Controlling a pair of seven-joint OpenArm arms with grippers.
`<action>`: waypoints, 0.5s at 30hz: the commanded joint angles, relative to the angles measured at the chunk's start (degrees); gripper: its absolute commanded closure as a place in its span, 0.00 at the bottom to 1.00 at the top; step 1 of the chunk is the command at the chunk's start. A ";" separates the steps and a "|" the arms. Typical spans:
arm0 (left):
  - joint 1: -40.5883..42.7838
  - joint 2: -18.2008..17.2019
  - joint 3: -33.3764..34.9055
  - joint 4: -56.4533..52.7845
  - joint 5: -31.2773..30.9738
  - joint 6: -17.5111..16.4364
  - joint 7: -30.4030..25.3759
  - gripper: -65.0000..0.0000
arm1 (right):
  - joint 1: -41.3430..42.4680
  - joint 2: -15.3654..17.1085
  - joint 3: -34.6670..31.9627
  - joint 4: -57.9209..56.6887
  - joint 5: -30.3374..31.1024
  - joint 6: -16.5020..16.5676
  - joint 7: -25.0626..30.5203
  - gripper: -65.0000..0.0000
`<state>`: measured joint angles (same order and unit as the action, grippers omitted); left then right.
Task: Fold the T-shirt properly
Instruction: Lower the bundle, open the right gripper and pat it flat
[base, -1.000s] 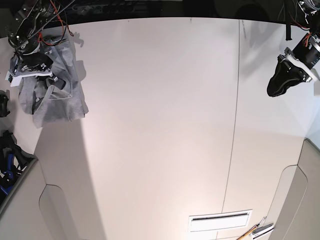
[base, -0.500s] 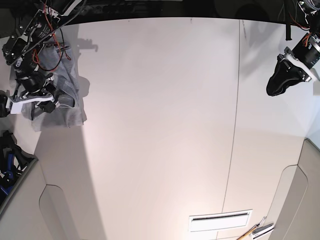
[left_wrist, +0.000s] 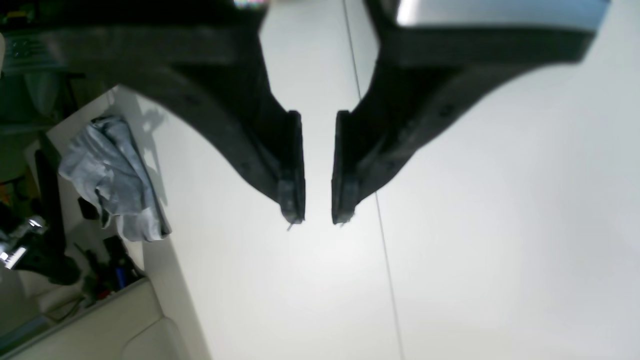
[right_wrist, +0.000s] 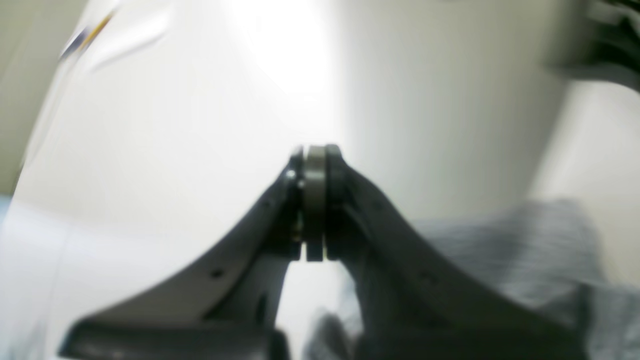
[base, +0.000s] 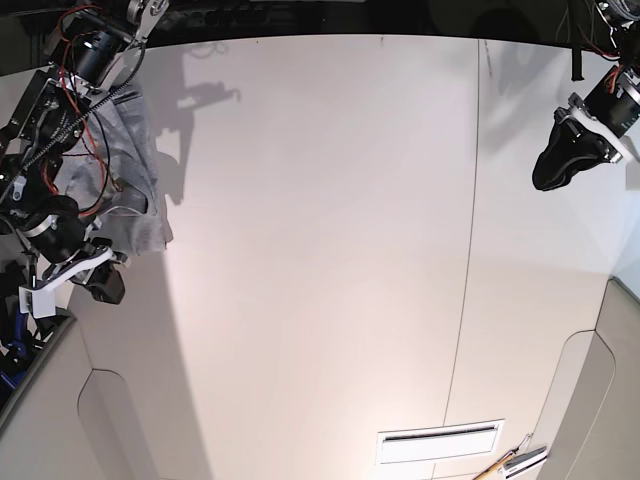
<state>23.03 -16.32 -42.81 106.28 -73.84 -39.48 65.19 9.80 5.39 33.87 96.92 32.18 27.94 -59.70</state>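
The right gripper (right_wrist: 314, 200) is shut and empty, raised clear of the T-shirt (base: 130, 160); I judge it should grip a fold and drag slowly toward the middle of the table (base: 330, 240), keeping the cloth low so it spreads instead of bunching. The left gripper (left_wrist: 318, 217) hangs narrowly parted and empty, the crumpled shirt well apart at its nine o'clock.

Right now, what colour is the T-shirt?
Light heather grey; the T-shirt shows it best in the left wrist view, crumpled at the table's edge.
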 joint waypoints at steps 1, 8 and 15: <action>0.00 -0.81 -0.28 1.01 -0.87 -0.52 -0.87 0.84 | 0.44 1.33 0.17 2.58 2.01 1.18 -1.09 1.00; 0.00 -0.81 -0.28 0.96 0.37 -0.52 -0.90 0.84 | -12.59 1.09 0.17 16.94 2.58 2.27 -7.43 1.00; -0.13 -0.76 -0.28 0.96 0.37 -0.52 -1.31 0.84 | -22.05 1.11 0.15 22.60 -1.84 2.01 -7.80 1.00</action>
<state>22.98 -16.19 -42.81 106.28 -72.12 -39.48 65.12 -12.56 6.00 33.87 118.69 29.45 30.15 -68.40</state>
